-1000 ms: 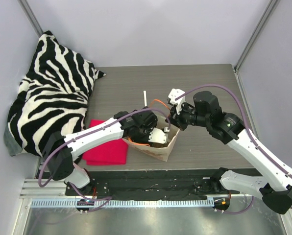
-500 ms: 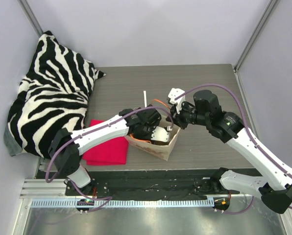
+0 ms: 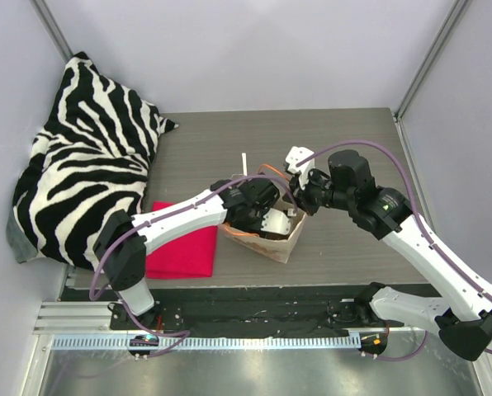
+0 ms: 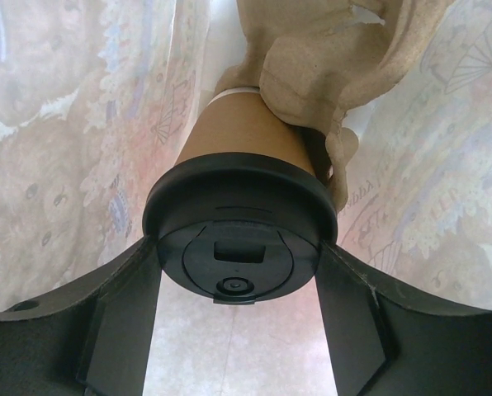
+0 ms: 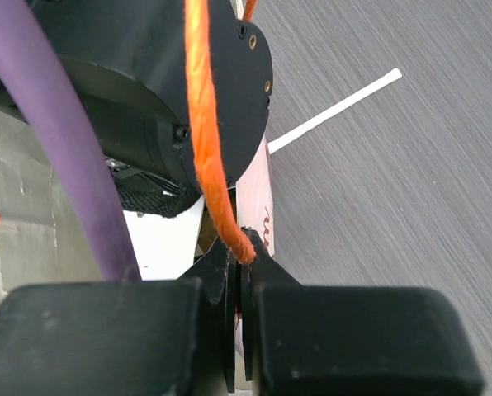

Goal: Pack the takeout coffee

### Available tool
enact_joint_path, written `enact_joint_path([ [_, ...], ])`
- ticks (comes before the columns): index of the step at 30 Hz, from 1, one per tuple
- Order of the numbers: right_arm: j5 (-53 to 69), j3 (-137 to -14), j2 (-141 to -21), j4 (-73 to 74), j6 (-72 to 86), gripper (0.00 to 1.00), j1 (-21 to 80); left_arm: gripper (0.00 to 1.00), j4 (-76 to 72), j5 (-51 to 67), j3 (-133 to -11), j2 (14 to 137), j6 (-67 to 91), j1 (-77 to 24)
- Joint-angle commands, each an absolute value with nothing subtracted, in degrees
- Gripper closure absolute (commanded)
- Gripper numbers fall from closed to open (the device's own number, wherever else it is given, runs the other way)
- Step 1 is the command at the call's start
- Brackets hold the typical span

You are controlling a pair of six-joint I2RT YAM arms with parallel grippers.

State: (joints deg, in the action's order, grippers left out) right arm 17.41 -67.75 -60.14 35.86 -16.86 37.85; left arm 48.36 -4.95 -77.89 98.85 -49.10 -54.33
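The takeout coffee, a brown paper cup (image 4: 238,140) with a round black lid (image 4: 239,239), is inside the kraft paper bag (image 3: 281,246). Its base rests in the tan pulp carrier (image 4: 312,58). My left gripper (image 4: 239,330) is down in the bag, also seen in the top view (image 3: 267,221), and its fingers (image 4: 122,322) press both sides of the lid. My right gripper (image 5: 238,272) is shut on the bag's orange handle (image 5: 206,148) at the bag's right rim, seen in the top view (image 3: 300,202). The cup is hidden in the top view.
A zebra-striped pillow (image 3: 89,157) fills the back left. A red cloth (image 3: 180,256) lies left of the bag under my left arm. A thin white stick (image 3: 244,165) lies on the grey table (image 3: 353,140) behind the bag.
My left gripper has moved right and deeper into the bag. The bag has shifted slightly right with it. My right gripper has kept its hold on the handle.
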Motion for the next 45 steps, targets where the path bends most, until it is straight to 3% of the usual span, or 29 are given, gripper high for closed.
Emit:
enact_joint_path([
  [1, 21.62, -69.17, -59.33, 33.66, -17.14, 0.99, 38.67, 0.85, 51.76, -1.23, -72.07, 112.67, -46.23, -53.61],
  [11, 20.48, -69.43, -59.5, 33.75, -18.02, 0.99, 38.23, 0.69, 51.16, -2.02, -74.71, 104.17, -44.3, -53.7],
  [29, 19.78, -66.45, -58.71, 31.73, -21.62, 0.99, 38.06, 0.24, 45.08, -2.11, -72.25, 95.8, -42.27, -54.4],
  [33, 18.9, -65.83, -58.89, 31.55, -21.8, 0.99, 37.79, 0.21, 46.14, -1.41, -73.12, 94.66, -41.92, -54.58],
  [34, 18.46, -65.74, -58.97, 31.12, -21.8, 0.99, 37.71, 0.15, 46.32, -1.15, -73.3, 94.14, -41.84, -54.58],
  [38, 17.58, -65.57, -58.97, 30.32, -21.45, 0.99, 37.62, 0.12, 47.02, -0.62, -73.83, 92.91, -41.66, -54.67],
  [40, 17.49, -65.57, -58.98, 30.15, -21.45, 0.99, 37.53, 0.04, 46.93, -0.35, -73.83, 92.11, -41.75, -54.76],
  [45, 16.88, -65.48, -58.97, 29.79, -21.45, 0.99, 37.53, 0.04, 46.32, -0.18, -74.09, 90.18, -41.75, -54.84],
])
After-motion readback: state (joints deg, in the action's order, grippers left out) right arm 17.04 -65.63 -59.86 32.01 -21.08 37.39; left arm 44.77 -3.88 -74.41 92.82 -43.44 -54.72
